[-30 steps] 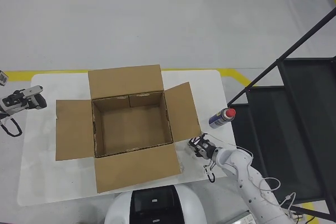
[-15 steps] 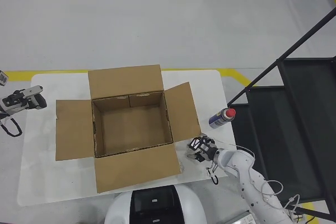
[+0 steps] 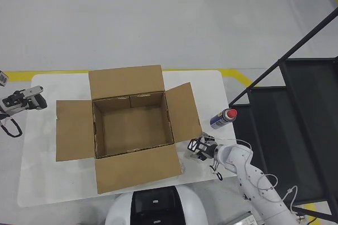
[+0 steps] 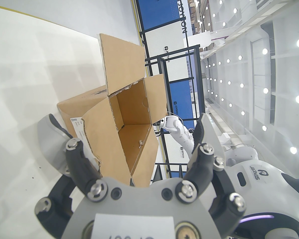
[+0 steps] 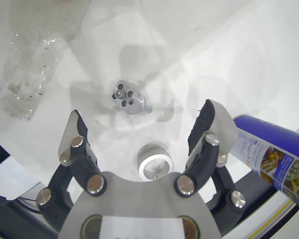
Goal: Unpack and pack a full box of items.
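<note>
An open cardboard box [image 3: 132, 129] stands mid-table with all its flaps spread and its inside bare. My right gripper [image 3: 198, 147] hovers open just off the box's right flap, low over the table. In the right wrist view my right gripper [image 5: 142, 113] has a small metal block with holes [image 5: 128, 99] lying just beyond its fingers, and a metal ring [image 5: 155, 165] lies near its base. A blue spray can [image 3: 223, 118] stands at the table's right edge. My left gripper [image 3: 40, 95] is open and empty at the table's left edge, facing the box [image 4: 124, 115].
A crumpled clear plastic bag [image 5: 27, 75] lies on the white table near the box's front-right corner. Black metal steps [image 3: 293, 129] stand close to the table's right side. The spray can [image 5: 271, 160] stands right beside one right finger.
My right arm has shifted slightly, its gripper edging a little toward the box's right flap. The left arm and the box have not moved.
</note>
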Robot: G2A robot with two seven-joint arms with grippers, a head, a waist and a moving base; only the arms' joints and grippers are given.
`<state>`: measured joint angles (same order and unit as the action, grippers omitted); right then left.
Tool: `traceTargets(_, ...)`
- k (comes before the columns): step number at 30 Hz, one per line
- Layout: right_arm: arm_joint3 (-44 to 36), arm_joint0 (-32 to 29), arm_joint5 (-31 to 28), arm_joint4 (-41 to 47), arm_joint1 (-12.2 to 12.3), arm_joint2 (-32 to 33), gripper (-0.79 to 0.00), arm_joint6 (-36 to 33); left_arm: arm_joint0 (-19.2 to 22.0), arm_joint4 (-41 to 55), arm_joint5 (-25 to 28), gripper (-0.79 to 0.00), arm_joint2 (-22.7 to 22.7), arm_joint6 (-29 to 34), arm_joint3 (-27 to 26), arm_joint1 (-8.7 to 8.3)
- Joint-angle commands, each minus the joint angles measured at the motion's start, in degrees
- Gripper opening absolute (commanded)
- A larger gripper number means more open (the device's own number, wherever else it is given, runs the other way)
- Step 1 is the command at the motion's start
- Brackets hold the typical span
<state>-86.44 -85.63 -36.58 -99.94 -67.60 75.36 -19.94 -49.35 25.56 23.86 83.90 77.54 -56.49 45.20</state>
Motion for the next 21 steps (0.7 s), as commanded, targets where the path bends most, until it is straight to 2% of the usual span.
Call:
traceTargets(1, 0.4, 0.5, -1.2, -0.3, 0.1, -0.2, -0.332, 0.1, 0.0, 0.0, 0.0, 0.0, 0.0, 0.0, 0.0, 0.0)
traceTargets(2, 0.6, 0.7, -1.8, -0.4, 0.1, -0.5, -0.376, 0.1, 0.0, 0.0, 0.0, 0.0, 0.0, 0.0, 0.0, 0.0)
traceTargets(8, 1.7, 1.8, -2.3, -0.1, 0.2, -1.4, -0.385, 1.5, 0.0, 0.0, 0.0, 0.0, 0.0, 0.0, 0.0, 0.0)
traceTargets(12, 2.9, 2.7, -2.2, -0.1, 0.2, -2.3, -0.449, 2.1, 0.0, 0.0, 0.0, 0.0, 0.0, 0.0, 0.0, 0.0)
traceTargets(14, 3.3, 2.9, -2.0, -0.2, 0.2, -2.6, -0.563, 2.4, 0.0, 0.0, 0.0, 0.0, 0.0, 0.0, 0.0, 0.0)
traceTargets(16, 3.4, 3.0, -1.7, -0.4, 0.3, -2.7, -0.757, 2.6, 0.0, 0.0, 0.0, 0.0, 0.0, 0.0, 0.0, 0.0)
traceTargets(17, 3.2, 2.8, -1.4, -0.5, 0.4, -2.6, -0.785, 2.7, 0.0, 0.0, 0.0, 0.0, 0.0, 0.0, 0.0, 0.0)
traceTargets(21, 1.5, 1.2, -0.2, -0.4, 0.7, -1.5, -0.785, 3.3, 0.0, 0.0, 0.0, 0.0, 0.0, 0.0, 0.0, 0.0)
